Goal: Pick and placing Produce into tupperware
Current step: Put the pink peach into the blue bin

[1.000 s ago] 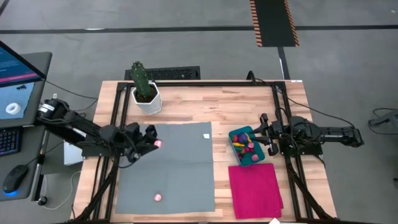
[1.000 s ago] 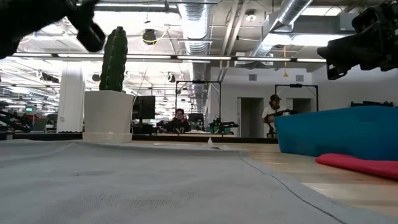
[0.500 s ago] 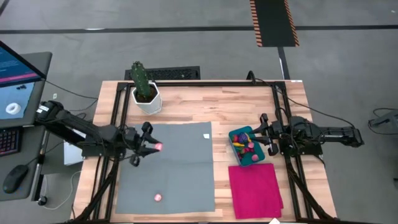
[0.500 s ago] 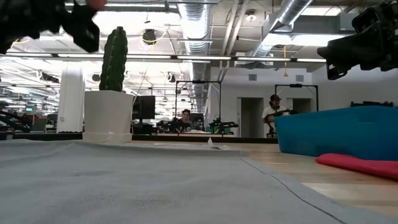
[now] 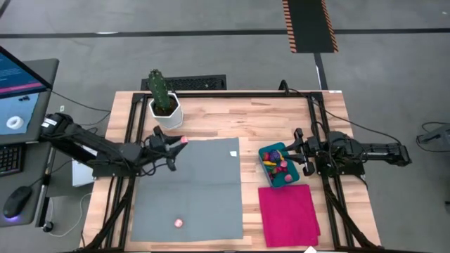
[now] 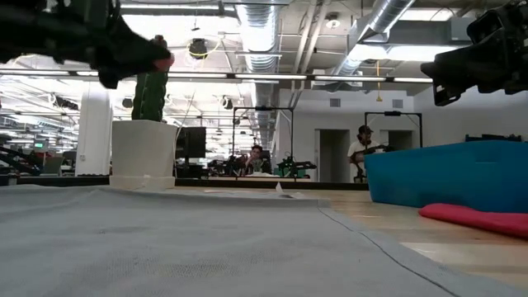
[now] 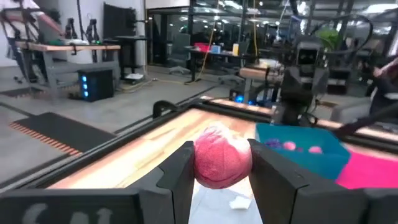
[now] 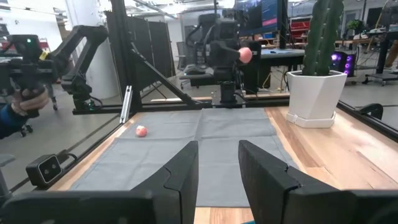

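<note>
One pink fruit (image 5: pixel 183 139) sits pinched in my left gripper (image 5: pixel 177 140) above the grey mat's (image 5: pixel 204 204) far edge. My left wrist view shows the teal tub (image 7: pixel 305 152) ahead: carry, then release. Right gripper (image 8: pixel 217 165) waits, partly open, beside the tub.

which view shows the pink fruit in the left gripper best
The left wrist view: the pink fruit fills the middle of the picture, clamped between the left gripper fingers. The high view shows only a small pink dot at the gripper tip, the right wrist view shows it small and distant, the low view a sliver.
</note>
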Controlling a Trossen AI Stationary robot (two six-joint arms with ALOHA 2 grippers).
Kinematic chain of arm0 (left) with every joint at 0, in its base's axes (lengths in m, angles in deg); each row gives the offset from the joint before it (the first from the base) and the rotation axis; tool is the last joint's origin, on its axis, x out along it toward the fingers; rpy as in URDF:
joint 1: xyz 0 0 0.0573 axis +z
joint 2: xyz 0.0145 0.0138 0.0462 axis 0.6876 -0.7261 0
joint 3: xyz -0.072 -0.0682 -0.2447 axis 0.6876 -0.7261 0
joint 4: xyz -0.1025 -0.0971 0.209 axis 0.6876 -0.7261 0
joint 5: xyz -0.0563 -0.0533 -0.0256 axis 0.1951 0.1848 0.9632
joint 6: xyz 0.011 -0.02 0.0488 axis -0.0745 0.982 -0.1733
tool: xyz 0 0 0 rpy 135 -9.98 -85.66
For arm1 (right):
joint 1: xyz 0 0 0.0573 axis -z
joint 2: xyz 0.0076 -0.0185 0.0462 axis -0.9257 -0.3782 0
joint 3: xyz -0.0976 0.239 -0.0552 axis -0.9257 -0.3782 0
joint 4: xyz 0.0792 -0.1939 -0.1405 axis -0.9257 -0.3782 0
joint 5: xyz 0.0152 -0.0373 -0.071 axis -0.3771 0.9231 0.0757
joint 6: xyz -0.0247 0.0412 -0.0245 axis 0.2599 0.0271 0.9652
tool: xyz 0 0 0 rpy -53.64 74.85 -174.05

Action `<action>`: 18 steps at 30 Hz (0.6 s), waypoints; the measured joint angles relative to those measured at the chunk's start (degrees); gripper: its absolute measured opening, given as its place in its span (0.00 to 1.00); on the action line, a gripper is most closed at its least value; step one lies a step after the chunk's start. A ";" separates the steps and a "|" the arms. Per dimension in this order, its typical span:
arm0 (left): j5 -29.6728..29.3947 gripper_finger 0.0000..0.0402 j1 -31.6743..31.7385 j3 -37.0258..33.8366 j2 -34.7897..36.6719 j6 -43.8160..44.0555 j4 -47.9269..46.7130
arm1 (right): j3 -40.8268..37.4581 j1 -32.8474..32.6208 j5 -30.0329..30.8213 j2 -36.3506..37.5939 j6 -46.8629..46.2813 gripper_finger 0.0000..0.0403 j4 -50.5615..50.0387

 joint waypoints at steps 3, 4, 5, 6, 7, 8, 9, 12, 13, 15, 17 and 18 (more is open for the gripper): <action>3.83 0.31 1.63 2.10 -2.54 0.81 0.00 | 0.00 0.00 0.00 -0.02 0.00 0.35 0.00; 5.36 0.31 2.19 2.71 -3.73 2.11 -0.07 | 0.00 0.00 -0.01 0.00 0.00 0.35 0.00; 6.57 0.31 2.77 3.37 -5.03 4.09 -0.10 | 0.00 0.00 0.00 -0.02 0.00 0.34 0.01; 7.76 0.31 3.27 4.12 -6.37 6.08 -0.10 | 0.00 0.00 0.00 -0.01 0.00 0.34 0.01; 9.05 0.31 3.92 4.95 -7.98 8.44 -0.08 | 0.00 0.00 0.00 -0.01 0.00 0.34 0.00; 10.25 0.31 4.58 5.66 -9.62 10.88 -0.07 | 0.00 0.00 0.00 0.00 0.00 0.34 0.02; 11.59 0.31 5.39 6.35 -11.39 13.25 -0.17 | 0.00 0.00 0.00 0.00 0.00 0.34 0.02; 16.13 0.31 8.23 9.08 -17.46 17.79 -1.15 | 0.00 0.00 0.00 0.00 0.00 0.34 0.02; 17.92 0.31 9.25 10.14 -19.59 18.86 -1.41 | 0.00 0.00 0.00 0.00 0.00 0.34 0.02; 21.11 0.31 10.93 12.47 -24.17 19.84 -1.04 | 0.00 0.00 0.00 -0.01 0.00 0.35 0.01; 23.24 0.31 12.12 15.37 -28.53 19.97 -0.92 | 0.00 0.00 0.00 0.00 0.00 0.34 0.00; 24.21 0.31 12.70 17.05 -30.68 19.97 -0.97 | 0.00 0.00 0.00 0.00 0.00 0.34 0.00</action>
